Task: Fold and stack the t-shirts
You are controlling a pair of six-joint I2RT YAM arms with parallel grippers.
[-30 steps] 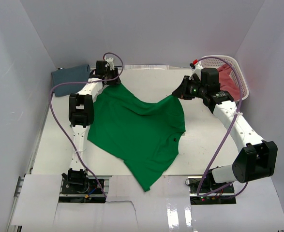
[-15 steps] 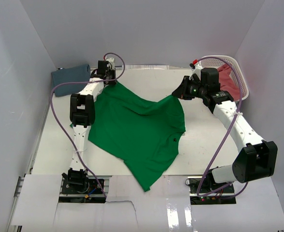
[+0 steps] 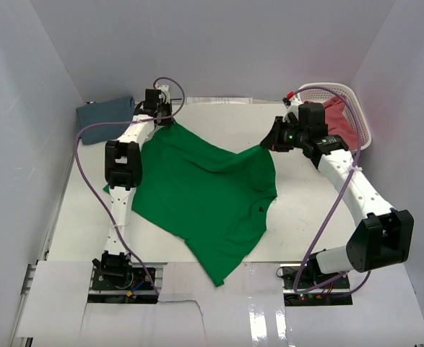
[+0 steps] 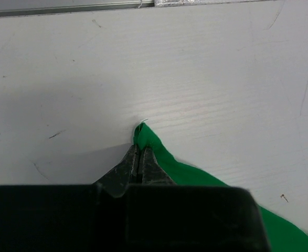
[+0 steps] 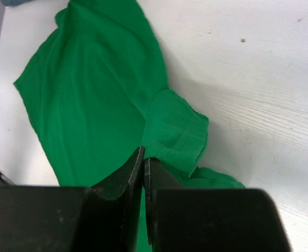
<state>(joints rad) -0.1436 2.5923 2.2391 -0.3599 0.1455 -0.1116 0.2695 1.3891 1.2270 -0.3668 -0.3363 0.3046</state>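
my left gripper (image 4: 139, 153) is pinched tight on a corner of the green t-shirt (image 3: 204, 199), at the far left of the table (image 3: 305, 210). in the left wrist view the two dark fingers meet with no gap, and a small green tip pokes out just beyond them. the wrist housing fills the bottom of that view and hides most of the cloth.

my right gripper (image 5: 144, 156) is closed too, clamped on an edge of the same shirt at its far right side. the cloth between those fingers is probably the hem near a sleeve, but the folds there are hard to read. from above, that edge rises off the table up to the gripper, and the gripper's own body covers the pinch itself.

the rest of the green t-shirt lies spread and wrinkled across the middle of the table, its near corner reaching over the front edge. my left arm lies along the shirt's left margin and hides it.

the slate-blue t-shirt (image 3: 105, 118) lies neatly folded at the far left corner, near my left gripper but apart from the green one. the pinkish-red t-shirt (image 3: 340, 110) lies in the white lattice basket (image 3: 331, 87) at the far right corner, partly hidden behind my right wrist.
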